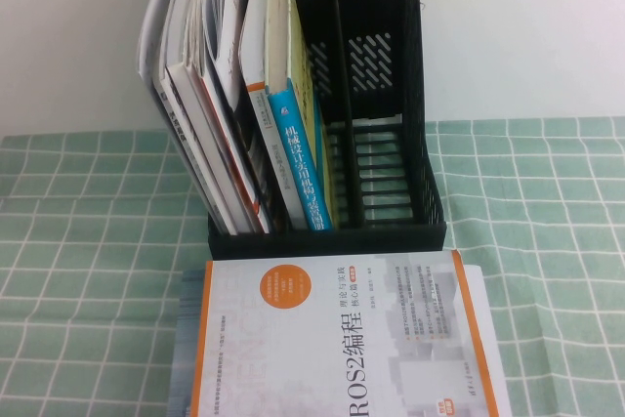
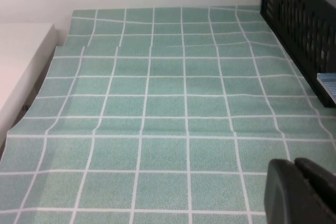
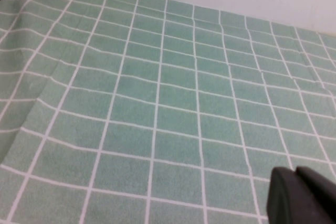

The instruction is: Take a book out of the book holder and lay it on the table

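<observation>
The book (image 1: 342,339), white with orange edge stripes and a grey "ROS2" title, lies flat on the table (image 1: 78,241) just in front of the book holder (image 1: 381,144). No gripper touches it. The tall black holder stands at the middle back, and its slotted wall also shows in the left wrist view (image 2: 299,24). My left gripper (image 2: 295,165) hovers over bare green cloth to the holder's side, fingers pressed together on nothing. My right gripper (image 3: 295,174) is also shut and empty above bare cloth. Neither arm appears in the high view.
A blue-spined book (image 1: 298,158) and several leaning magazines (image 1: 195,95) fill the holder's left compartments; the right compartments (image 1: 376,173) hold nothing. A white ledge (image 2: 21,61) borders the cloth. A pale blue edge (image 2: 326,81) juts out low by the holder.
</observation>
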Tool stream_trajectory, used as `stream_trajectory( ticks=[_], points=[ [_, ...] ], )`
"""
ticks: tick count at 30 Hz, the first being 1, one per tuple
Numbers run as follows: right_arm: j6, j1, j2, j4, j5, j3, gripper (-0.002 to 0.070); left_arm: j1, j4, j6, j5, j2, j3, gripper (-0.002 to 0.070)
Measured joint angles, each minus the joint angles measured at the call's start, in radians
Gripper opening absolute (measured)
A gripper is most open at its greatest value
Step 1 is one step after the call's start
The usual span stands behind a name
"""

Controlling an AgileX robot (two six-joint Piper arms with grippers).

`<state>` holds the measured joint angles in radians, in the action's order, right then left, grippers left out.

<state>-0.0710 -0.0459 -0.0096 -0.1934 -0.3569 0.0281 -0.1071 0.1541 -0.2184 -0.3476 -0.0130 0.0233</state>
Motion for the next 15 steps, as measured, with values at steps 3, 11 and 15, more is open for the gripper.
stream_trajectory(
  ticks=[3,11,15],
  points=[
    [0.008,0.001,0.000,-0.001,0.000,0.000,-0.0001,0.000,0.000,0.000,0.000,0.000,0.000,-0.0003],
    [0.085,0.001,0.000,-0.002,-0.001,0.000,-0.0001,0.000,0.000,0.000,0.000,0.000,0.000,-0.0003],
    [0.119,0.001,0.000,-0.002,-0.001,0.000,-0.0001,0.000,0.000,0.000,0.000,0.000,0.000,-0.0003]
  ],
)
